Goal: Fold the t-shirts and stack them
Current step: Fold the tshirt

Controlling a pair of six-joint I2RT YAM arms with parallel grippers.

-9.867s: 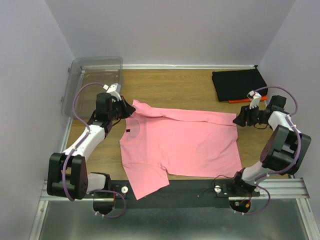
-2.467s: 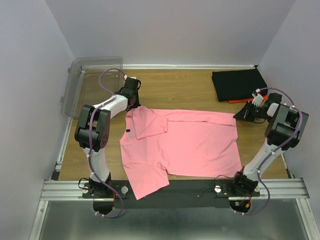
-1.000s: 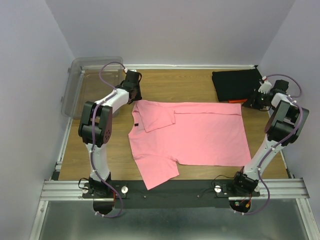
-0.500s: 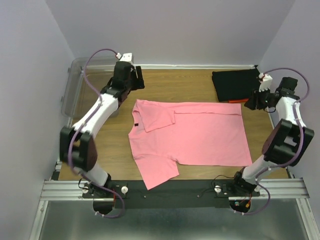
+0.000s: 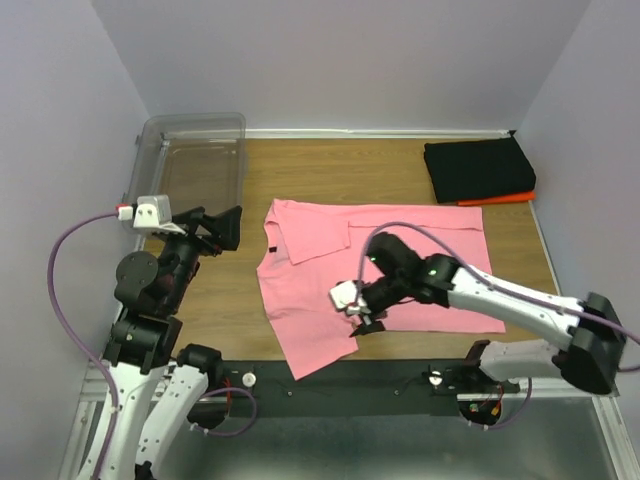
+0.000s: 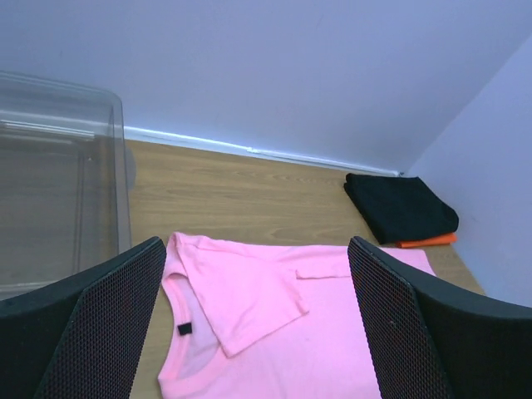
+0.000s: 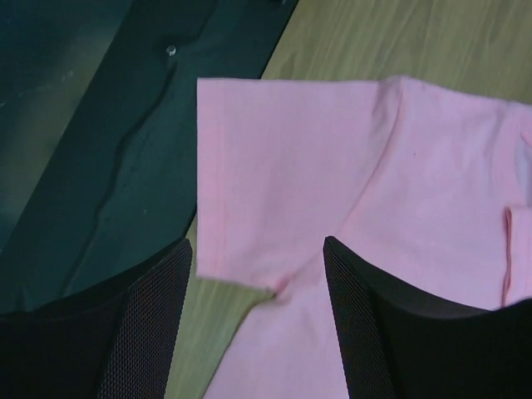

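The right gripper (image 7: 258,249) is held partly open with nothing between its fingers. It is poised just above the near-left sleeve (image 7: 283,158) of the salmon-pink t-shirt (image 5: 410,260), close to the armpit seam. The fingers do not touch the cloth. This sleeve is spread flat, and its outer end lies over the dark base plate (image 7: 83,125) at the near edge of the wooden table (image 5: 330,175).

The body of the shirt is laid flat in the middle of the table, neck to the left. The far-left sleeve is already turned in over the chest. The left gripper (image 6: 256,249) is raised to the left of the shirt, wide open and empty, well apart from the cloth.

At the far right, a black t-shirt (image 5: 472,168) is stacked folded on an orange t-shirt (image 5: 515,197), of which only an edge is seen. A clear plastic bin (image 5: 195,130) is placed at the far left.

The sleeve-folding step is judged to be in hand. For the next move, the right gripper would need to be lowered onto the sleeve's hem and closed. The sleeve would then be carried over the shirt's body.
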